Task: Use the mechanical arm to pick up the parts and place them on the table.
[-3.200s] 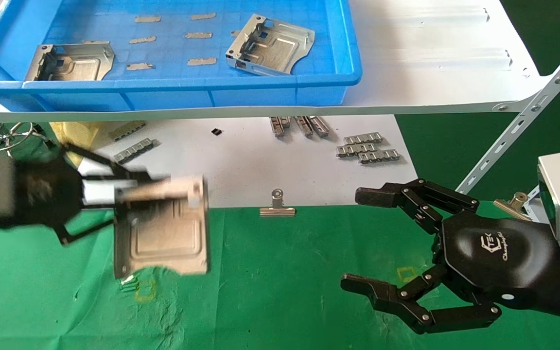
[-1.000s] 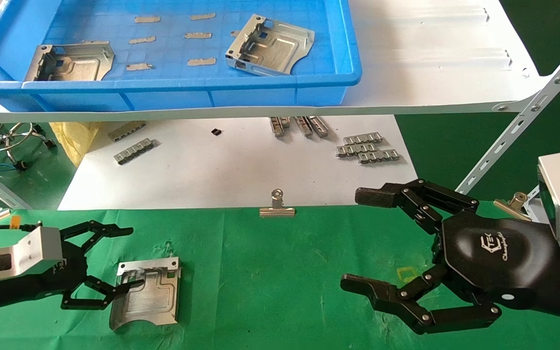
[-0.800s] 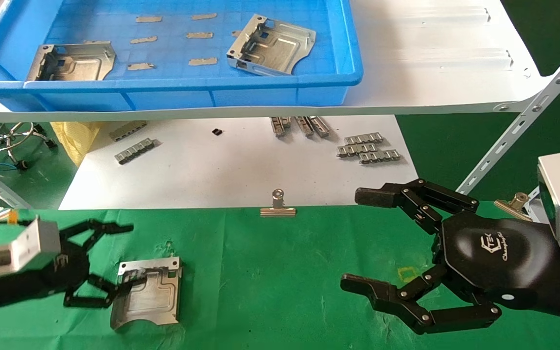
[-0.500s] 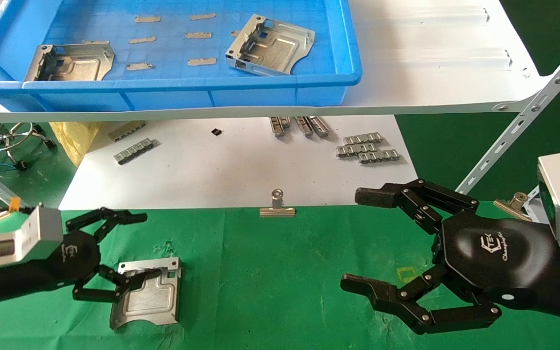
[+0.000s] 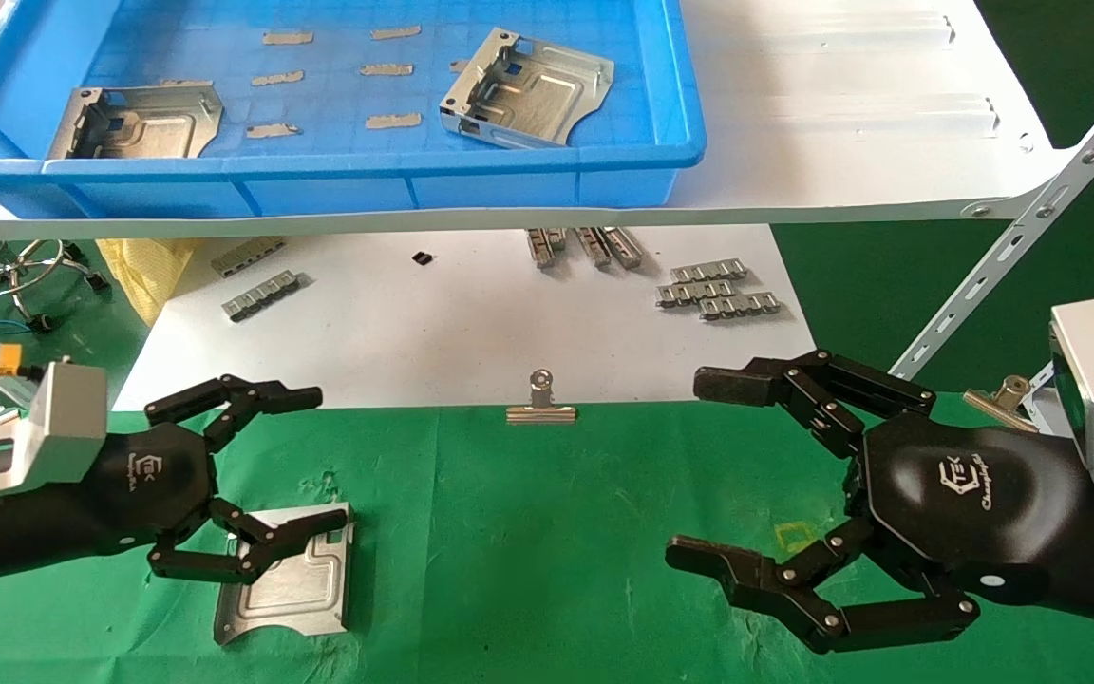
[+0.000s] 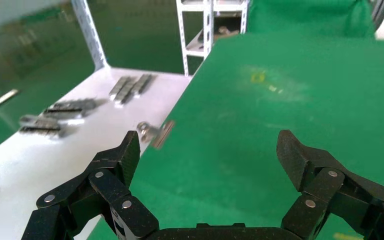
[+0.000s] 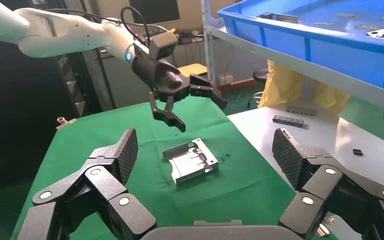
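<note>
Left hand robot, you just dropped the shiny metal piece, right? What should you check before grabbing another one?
1. Left hand let go: ok, jaws open and, in the right wrist view, raised above the part.
2. Placed part lying flat on the green table: ok.
3. More parts to fetch: ok, two brackets sit in the blue tray.
4. Right hand: ok, open, empty, over the table's right side.
5. Part undamaged: cannot tell.

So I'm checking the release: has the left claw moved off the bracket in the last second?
Yes. The left claw, open, has risen and shifted toward the white sheet, away from the bracket lying on the green table.
</note>
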Robot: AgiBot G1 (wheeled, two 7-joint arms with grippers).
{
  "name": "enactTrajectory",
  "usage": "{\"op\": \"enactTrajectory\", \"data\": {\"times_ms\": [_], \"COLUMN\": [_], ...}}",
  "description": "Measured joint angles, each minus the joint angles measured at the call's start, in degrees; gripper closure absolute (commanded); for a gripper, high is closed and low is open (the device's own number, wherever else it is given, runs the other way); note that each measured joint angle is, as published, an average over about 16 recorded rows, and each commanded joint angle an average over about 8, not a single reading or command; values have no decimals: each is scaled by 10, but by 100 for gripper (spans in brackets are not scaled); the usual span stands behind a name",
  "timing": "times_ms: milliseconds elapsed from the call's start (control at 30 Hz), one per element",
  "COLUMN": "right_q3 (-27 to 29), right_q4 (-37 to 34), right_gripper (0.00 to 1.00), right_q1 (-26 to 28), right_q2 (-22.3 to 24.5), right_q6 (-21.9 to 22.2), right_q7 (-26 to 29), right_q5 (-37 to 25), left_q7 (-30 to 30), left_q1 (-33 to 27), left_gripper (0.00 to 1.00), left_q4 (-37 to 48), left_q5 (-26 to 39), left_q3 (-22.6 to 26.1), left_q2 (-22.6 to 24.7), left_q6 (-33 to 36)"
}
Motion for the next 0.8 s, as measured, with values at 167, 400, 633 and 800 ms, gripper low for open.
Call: {"op": "enactTrajectory", "data": {"times_ms": [167, 400, 633, 800], "right_q3": [0, 0, 0, 0], "right_q4": [0, 0, 0, 0], "right_gripper": [0, 0, 0, 0], "right_q1": [0, 0, 0, 0], "right_q2": [0, 0, 0, 0], "right_q6": [0, 0, 0, 0], "right_q7": [0, 0, 0, 0], "right_q5": [0, 0, 0, 0], "left_q7": [-45, -108, -171, -215], "left_q1": [19, 46, 73, 92], "left_gripper": [0, 0, 0, 0], "left_q4": [-58, -139, -220, -276], "left_q5": [-9, -23, -36, -45], "left_q3": [-25, -59, -93, -117], "left_q2": [-8, -20, -31, -39], "left_q6": [-5, -11, -17, -22]}}
